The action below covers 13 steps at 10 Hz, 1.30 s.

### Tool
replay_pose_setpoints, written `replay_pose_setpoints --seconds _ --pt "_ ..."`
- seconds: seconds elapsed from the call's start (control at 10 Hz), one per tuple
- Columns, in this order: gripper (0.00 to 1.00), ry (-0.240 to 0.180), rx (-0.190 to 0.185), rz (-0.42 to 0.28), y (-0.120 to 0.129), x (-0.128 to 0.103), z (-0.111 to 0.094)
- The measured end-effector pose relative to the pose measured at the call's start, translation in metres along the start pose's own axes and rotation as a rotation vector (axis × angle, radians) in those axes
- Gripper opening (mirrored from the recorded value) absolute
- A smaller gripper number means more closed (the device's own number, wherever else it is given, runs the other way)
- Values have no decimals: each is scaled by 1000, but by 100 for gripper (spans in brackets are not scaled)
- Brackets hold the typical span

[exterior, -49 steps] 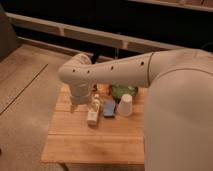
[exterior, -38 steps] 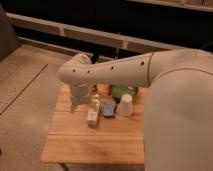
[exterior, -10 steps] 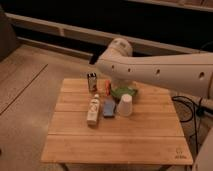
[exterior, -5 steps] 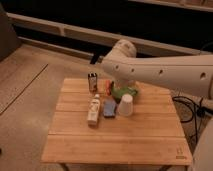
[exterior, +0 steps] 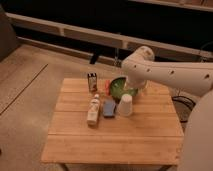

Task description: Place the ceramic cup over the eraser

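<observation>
As laid out on the slatted wooden table [exterior: 150, 135], the items sit in one cluster toward its far middle.

- Ceramic cup [exterior: 125, 106]: white, no handle, standing with its narrower end up, near the table's centre. Nothing grips it.
- Eraser [exterior: 109, 107]: flat blue block, lying just left of the ceramic cup and very close to it, its top bare.
- Bottle [exterior: 93, 110]: white with a yellowish label, lying on its side lengthwise near to far, just left of the eraser.
- Box [exterior: 92, 81]: small, dark, upright, with a white label, at the far left of the cluster.
- Bowl [exterior: 119, 86]: green, directly beyond the ceramic cup.
- Small orange-red item [exterior: 107, 86]: just left of the bowl, kind not discernible.
- Arm [exterior: 170, 72]: white, entering from the right, its elbow raised over the table's far edge.
- Pincer [exterior: 131, 90]: at the arm's lower end, over the bowl's right side, just beyond the ceramic cup. It is partly spread.

The eraser is flanked by the bottle on its left and the ceramic cup on its right.
</observation>
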Motion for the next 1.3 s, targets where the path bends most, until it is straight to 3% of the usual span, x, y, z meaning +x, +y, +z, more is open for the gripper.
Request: replay_pose_setpoints --seconds 0.3,0.4,0.6,0.7,1.1,1.3 --pt "65 29 -99 -23 39 1 9" --pt "65 54 -137 -49 58 12 10" --pt "65 99 -163 -85 70 32 14" --pt "65 123 -162 -90 69 40 18" --pt "65 127 -60 -67 24 28 25" --pt "65 132 -53 -50 23 25 31"
